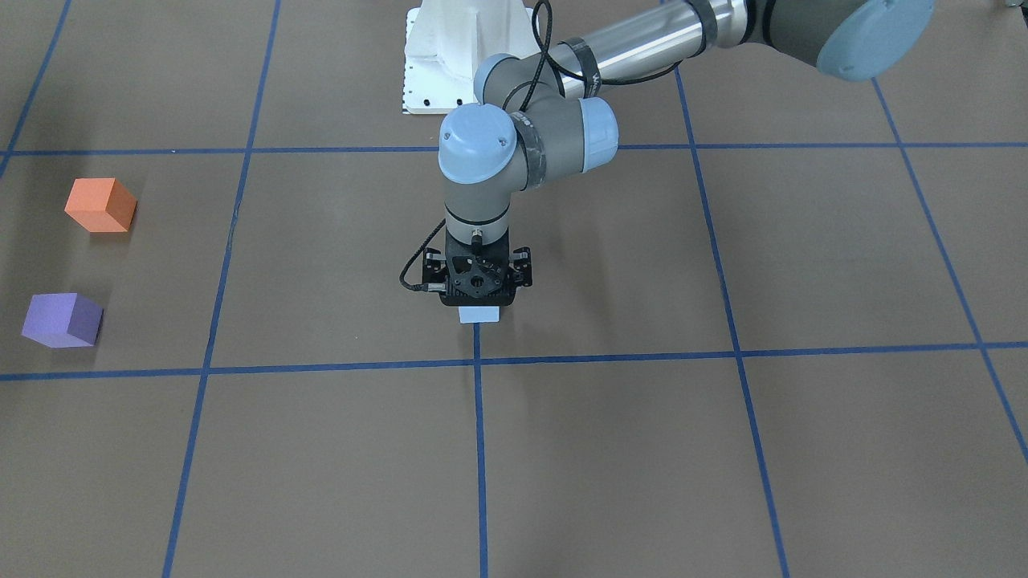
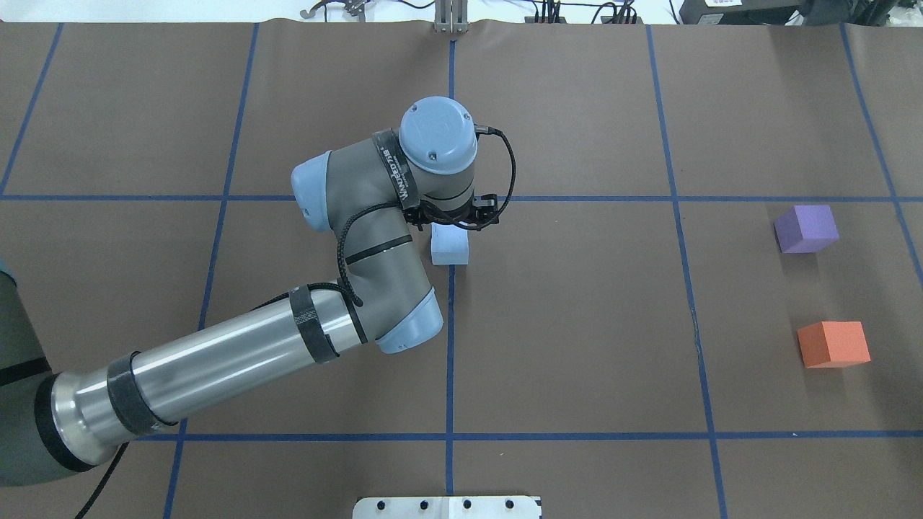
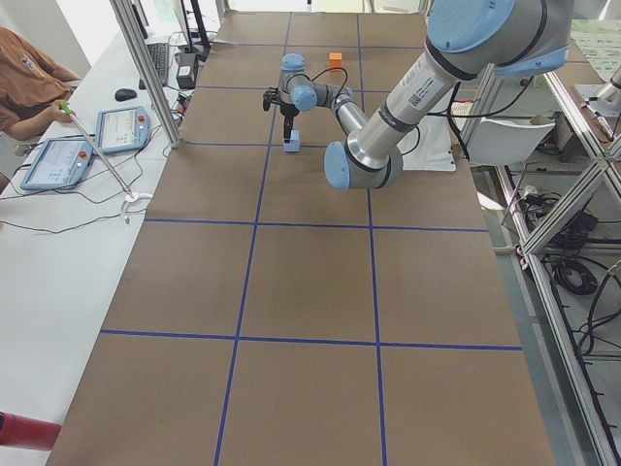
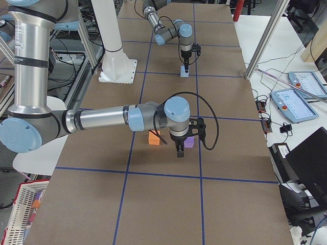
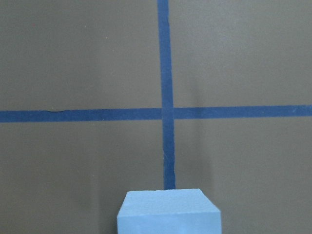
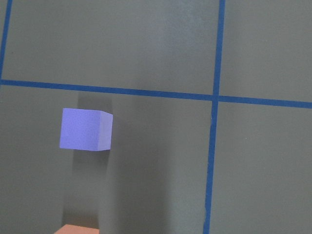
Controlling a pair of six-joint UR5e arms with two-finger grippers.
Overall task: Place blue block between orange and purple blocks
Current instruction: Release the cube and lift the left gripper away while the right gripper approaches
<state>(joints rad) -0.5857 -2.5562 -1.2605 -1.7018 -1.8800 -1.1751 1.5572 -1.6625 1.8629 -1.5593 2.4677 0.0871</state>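
Blue block (image 1: 479, 315) sits under downward-pointing left fingers (image 4: 185, 64); cannot tell if pinched

A robotics lab: tape-gridded table (image 3: 310, 282), aluminium framing (image 3: 146, 73), teach pendants (image 3: 121, 129) alongside.

Grey-jointed left arm (image 2: 375, 259) — pale blue caps (image 2: 438, 135), silver tube (image 2: 216, 353), black straps (image 2: 310, 335), looped black cable (image 2: 510, 173)

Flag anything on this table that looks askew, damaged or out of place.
Nothing stands out. The blue block sits flat at mid-table beneath the left tool. The orange block and purple block lie flat, intact and apart, with a gap between them.
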